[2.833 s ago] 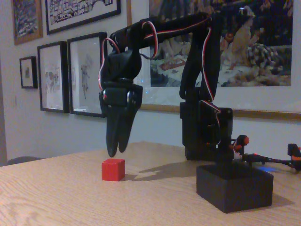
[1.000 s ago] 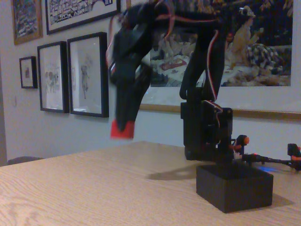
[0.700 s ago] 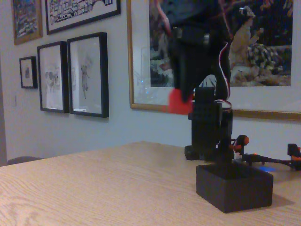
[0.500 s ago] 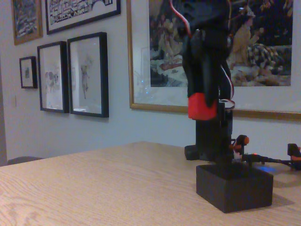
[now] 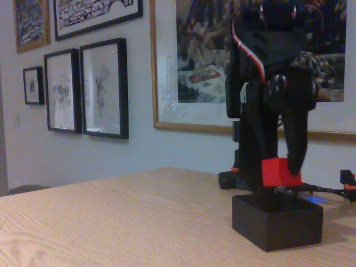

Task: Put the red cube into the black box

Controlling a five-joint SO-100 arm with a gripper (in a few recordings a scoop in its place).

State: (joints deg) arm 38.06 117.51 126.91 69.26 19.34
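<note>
Fixed view, low and level with the table [image 5: 111, 222]: no brand, label or legible writing can be made out anywhere, neither on the arm [image 5: 272, 61] nor on the framed pictures [image 5: 103, 86] on the wall behind it (the prints are too small and dim to read).

Pointing straight down, the gripper [image 5: 278, 169] has its two black fingers [image 5: 296, 139] parted just by the width of the cube [image 5: 281, 171], which sits between their tips, one finger on its left face and the other on its right. So the gripper is grasping the cube, which is clear of the table and upright, its front face square to the camera.

Directly below the fingertips stands the box [image 5: 277, 221], open top upward, on the wood-grain table. The cube hangs just above the box's rim, over its opening; its lower edge is close to the rim, though whether it dips below the rim line is hard to tell from this low angle.

Behind the gripper rises the arm's dark base, with red and white cables [image 5: 245, 50] looping over the upper links. To the gripper's right, low at the table's edge, lie small orange-red parts [image 5: 348, 179] and a faint blue glow [image 5: 316, 199].
</note>
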